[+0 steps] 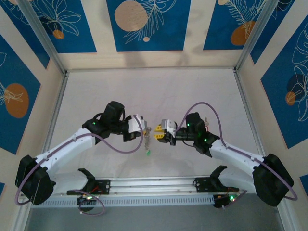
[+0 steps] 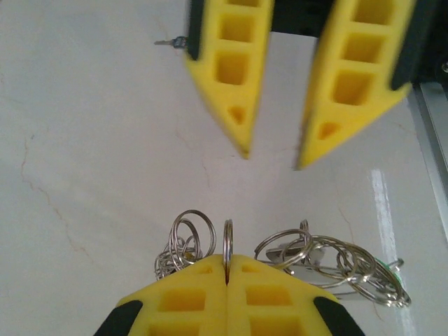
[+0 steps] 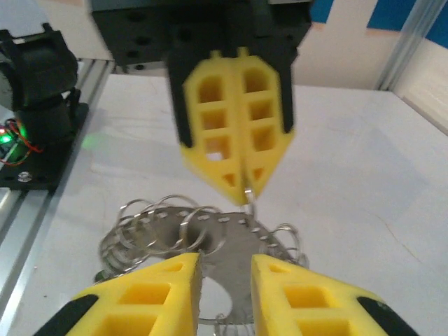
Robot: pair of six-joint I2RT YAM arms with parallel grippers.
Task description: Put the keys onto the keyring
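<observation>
My left gripper (image 2: 227, 263) is shut on the keyring (image 2: 227, 241), a thin silvery ring seen edge-on between its yellow fingertips. Several smaller rings (image 2: 185, 241) and a holed metal plate (image 3: 241, 241) hang from it in a bunch (image 1: 146, 137). A green tag (image 1: 148, 152) shows at the bunch's low end. My right gripper (image 3: 225, 257) faces the left one (image 3: 246, 192), its jaws apart, with the plate just beyond its tips. In the left wrist view nothing lies between the right gripper's (image 2: 271, 157) fingers. One tiny key (image 2: 168, 43) lies on the table behind them.
Both arms meet over the middle of the white table (image 1: 154, 91). An aluminium rail (image 1: 154, 185) with the arm bases runs along the near edge. Purple cables (image 1: 207, 108) loop off each wrist. Frame posts stand at the back corners.
</observation>
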